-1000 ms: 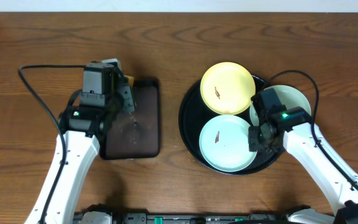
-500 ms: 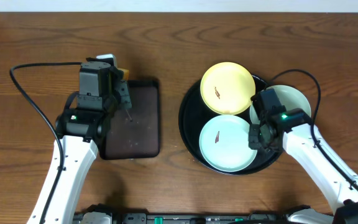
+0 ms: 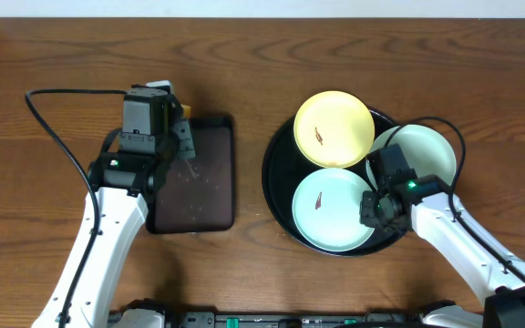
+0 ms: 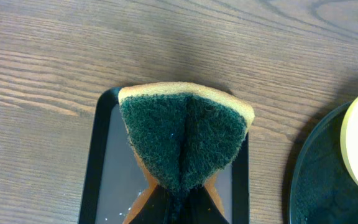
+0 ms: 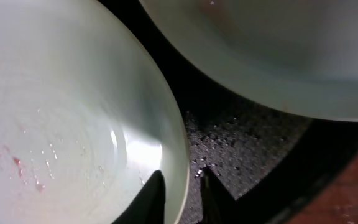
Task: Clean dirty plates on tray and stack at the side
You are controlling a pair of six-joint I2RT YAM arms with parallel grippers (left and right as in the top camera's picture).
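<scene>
**A:** What is the right gripper (image 5: 182, 190) up to?

**B:** Its two fingertips straddle the rim of the near mint plate (image 5: 73, 118), one inside the dish and one over the round black tray (image 5: 247, 149); the gap is narrow, but it cannot be told whether they already pinch; the stance suits lifting that plate by its edge, with its reddish smear (image 5: 17, 165) not yet wiped

**A:** And the left gripper (image 4: 178, 210)?

**B:** It is clamped on a sponge (image 4: 185, 137), folded with the green scouring face outward, above the rectangular tray (image 4: 98, 180); probably it is held ready for wiping; the yellow plate (image 3: 334, 128) and the far mint plate (image 3: 424, 150) share the round tray

**A:** What differs from a second ago?

**B:** The right gripper has come down and partly closed, baring more of the far mint plate; the left arm has barely moved; no plate has moved
</scene>
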